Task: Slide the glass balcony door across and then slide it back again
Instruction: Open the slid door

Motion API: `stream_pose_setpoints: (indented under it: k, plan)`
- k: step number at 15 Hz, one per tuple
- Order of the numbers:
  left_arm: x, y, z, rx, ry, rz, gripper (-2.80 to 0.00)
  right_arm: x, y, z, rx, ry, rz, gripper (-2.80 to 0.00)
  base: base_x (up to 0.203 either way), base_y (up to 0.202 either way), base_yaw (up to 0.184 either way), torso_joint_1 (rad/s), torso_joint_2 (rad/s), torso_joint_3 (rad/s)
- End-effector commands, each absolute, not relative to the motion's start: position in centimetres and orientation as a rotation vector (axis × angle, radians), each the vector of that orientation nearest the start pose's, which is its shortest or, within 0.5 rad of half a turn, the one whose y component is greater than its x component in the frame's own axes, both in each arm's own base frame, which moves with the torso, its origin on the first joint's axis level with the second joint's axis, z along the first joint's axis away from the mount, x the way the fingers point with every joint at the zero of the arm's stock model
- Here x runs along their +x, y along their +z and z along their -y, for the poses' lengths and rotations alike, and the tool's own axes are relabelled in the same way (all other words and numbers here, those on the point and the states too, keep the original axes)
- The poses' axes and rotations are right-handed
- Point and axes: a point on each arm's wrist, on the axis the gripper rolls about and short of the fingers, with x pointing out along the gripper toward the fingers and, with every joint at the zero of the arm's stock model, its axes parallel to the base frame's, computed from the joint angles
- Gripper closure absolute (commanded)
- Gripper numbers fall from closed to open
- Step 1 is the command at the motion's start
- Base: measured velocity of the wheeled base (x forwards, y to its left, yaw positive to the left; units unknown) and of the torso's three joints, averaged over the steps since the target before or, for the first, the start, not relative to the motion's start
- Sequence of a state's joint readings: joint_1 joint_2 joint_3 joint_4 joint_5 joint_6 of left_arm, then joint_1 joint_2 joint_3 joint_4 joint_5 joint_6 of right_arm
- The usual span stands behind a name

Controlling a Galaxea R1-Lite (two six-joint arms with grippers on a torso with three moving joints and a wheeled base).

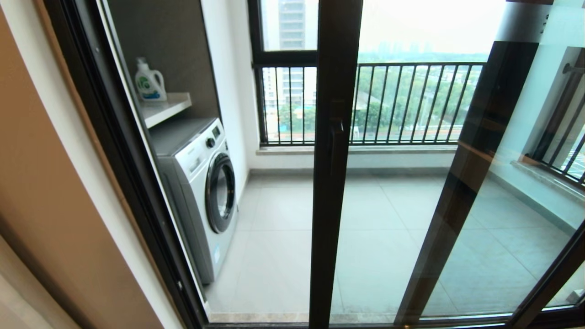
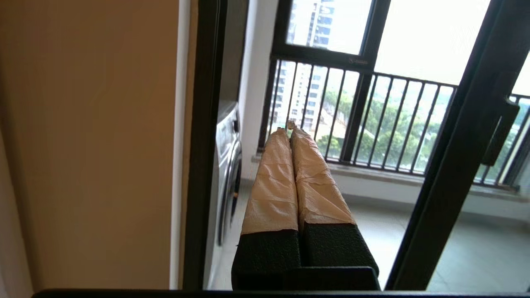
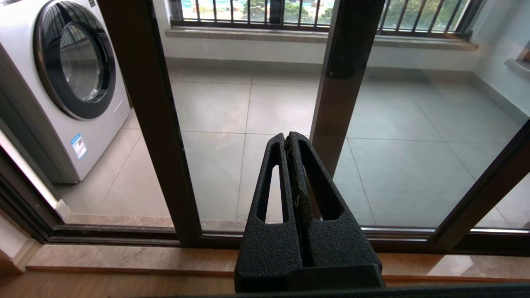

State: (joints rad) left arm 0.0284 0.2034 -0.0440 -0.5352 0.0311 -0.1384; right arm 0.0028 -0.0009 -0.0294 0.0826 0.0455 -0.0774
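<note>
The glass balcony door point(image 1: 331, 205) has a dark brown upright frame edge with a dark bar handle point(image 1: 337, 137). It stands partway across, and a gap lies between it and the left jamb point(image 1: 114, 151). Neither gripper shows in the head view. My left gripper point(image 2: 288, 126) is shut, with nothing between its tape-wrapped fingers. It points into the gap, left of the door edge point(image 2: 451, 165) and apart from the handle point(image 2: 499, 132). My right gripper point(image 3: 286, 136) is shut and empty. It sits low in front of the glass, to the right of the door edge point(image 3: 153, 124).
A white washing machine point(image 1: 205, 192) stands on the balcony at the left, with a detergent bottle point(image 1: 149, 82) on a shelf above it. A second dark-framed panel point(image 1: 466, 183) without a handle lies to the right. Behind is the railed window point(image 1: 411, 100). The floor track point(image 3: 124, 234) runs along the threshold.
</note>
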Motion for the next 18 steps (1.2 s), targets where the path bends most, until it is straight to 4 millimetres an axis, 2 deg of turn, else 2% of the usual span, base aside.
stream_pose_setpoints:
  k: [1,5,10,18]
  plan:
    - [-2.0,14.0,0.0,-0.135,0.024,0.356,0.00,-2.5,7.5,-0.1,-0.077,0.051,-0.052,0.00,0.000,0.000,0.000,0.000,0.00,0.000]
    - [-1.7,11.3,0.1,0.038,-0.018,0.234,0.00,-2.5,7.5,-0.1,-0.077,0.051,-0.051,0.00,0.000,0.000,0.000,0.000,0.00,0.000]
    - [-2.3,7.5,0.0,0.078,-0.001,-0.009,0.00,-2.5,7.5,-0.1,-0.077,0.051,-0.052,0.00,0.000,0.000,0.000,0.000,0.00,0.000]
    - [-2.3,7.4,0.1,0.100,-0.036,-0.009,0.00,-2.5,7.5,-0.1,-0.077,0.051,-0.051,0.00,0.000,0.000,0.000,0.000,0.00,0.000]
